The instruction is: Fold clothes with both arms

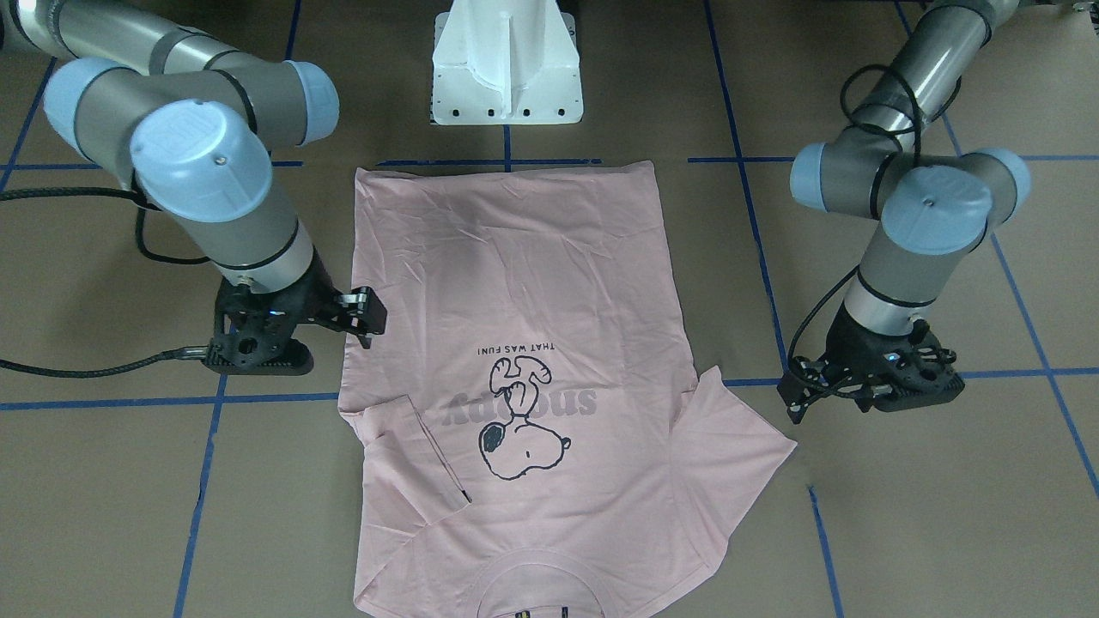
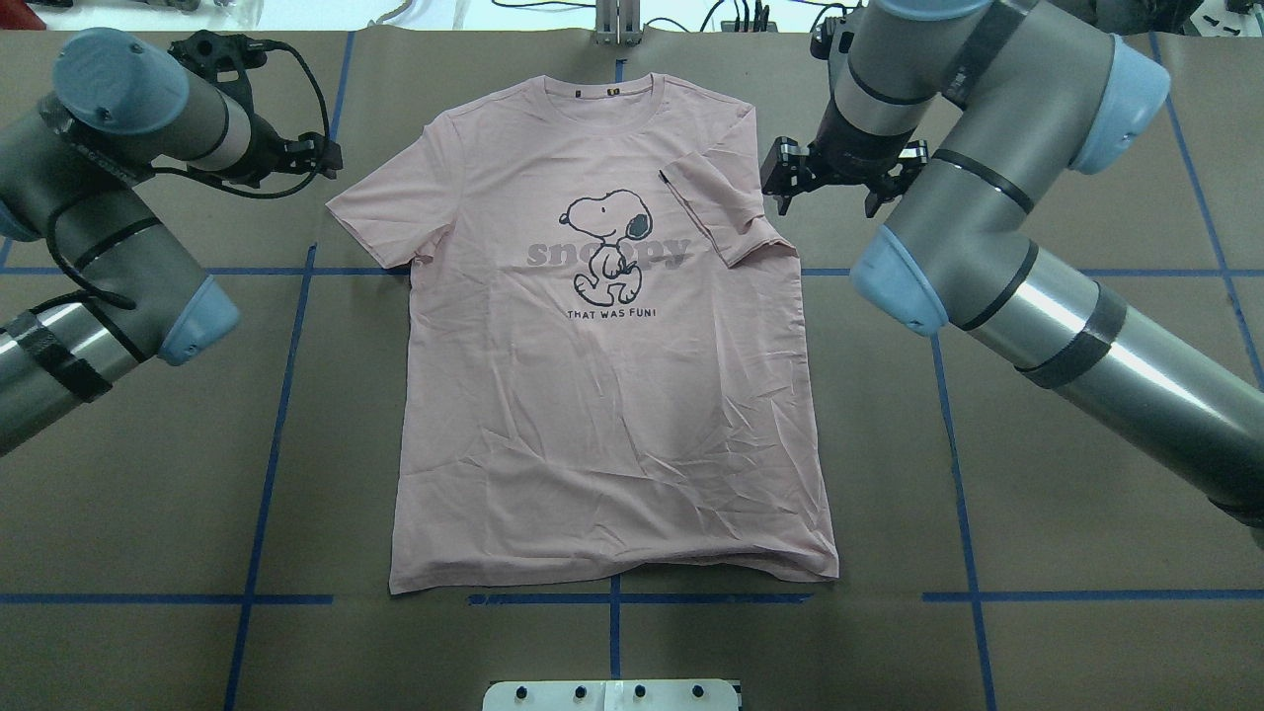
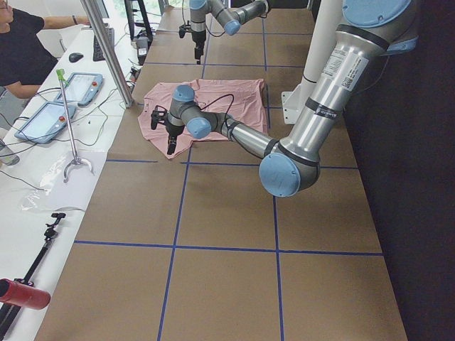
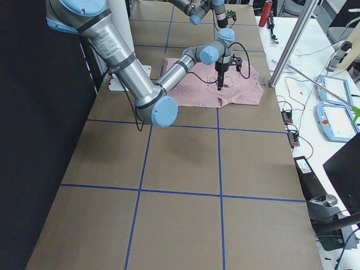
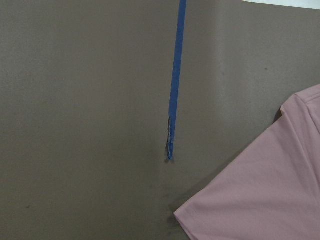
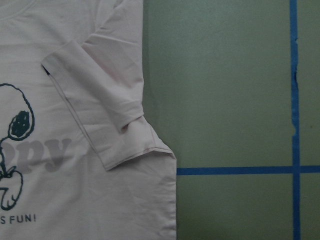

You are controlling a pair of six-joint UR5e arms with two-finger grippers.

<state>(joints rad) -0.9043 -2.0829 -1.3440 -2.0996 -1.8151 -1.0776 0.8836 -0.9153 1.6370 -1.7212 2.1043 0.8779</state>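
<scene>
1. T-shirt [image 2: 602,395]: you see it lying flat at the middle of the table [image 2: 148,474], print upward, collar on the side away from the robot.
2. Sleeves: the one on the robot's right [image 2: 716,212] is folded inward over the chest; the other [image 2: 380,212] lies spread flat.
3. Right gripper [image 2: 837,188]: jaws spread, holding nothing, just beside the folded sleeve.
4. Left gripper [image 1: 867,386]: jaws spread, empty, near the flat sleeve but apart from it.
</scene>
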